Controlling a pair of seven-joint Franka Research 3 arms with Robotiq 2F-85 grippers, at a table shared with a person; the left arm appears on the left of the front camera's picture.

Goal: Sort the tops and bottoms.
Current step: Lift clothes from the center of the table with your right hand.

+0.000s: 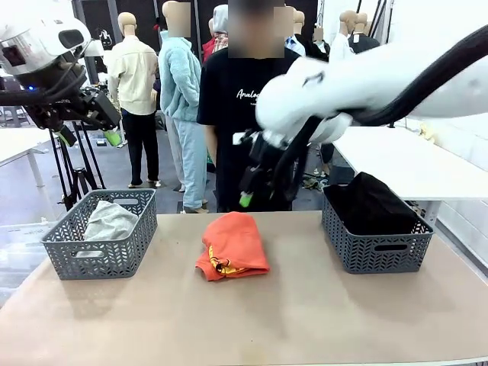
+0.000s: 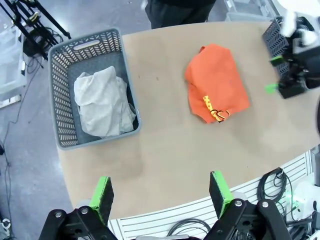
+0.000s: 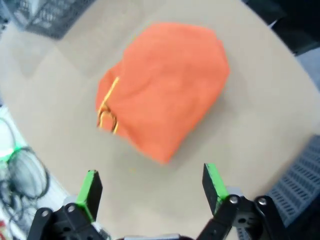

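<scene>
Showing the folded orange-red cloth top with a small yellow print, which lies alone on the bare middle of the brown table, between 2 grey perforated plastic baskets. The left basket holds 1 crumpled light grey cloth top; the right basket holds black cloth bottoms heaped above its rim, and how many lie there cannot be told.

The right gripper hangs above the table, to the right of the orange-red top, jaws spread wide and holding nothing. In the right wrist view the top lies directly ahead of the 2 green pads, centred between them, with its long axis running diagonally across the line that joins them.

The left gripper is likewise wide open and empty, raised high off the table's left side. From there the top lies well apart, past the left basket.

Judgement: the right arm is much the nearer, so the pick falls to it. The remaining garment is a top and belongs in the left basket with the grey one, so the carry would cross the table's middle. A descent onto the cloth's thick central folds seems the likeliest approach.
</scene>
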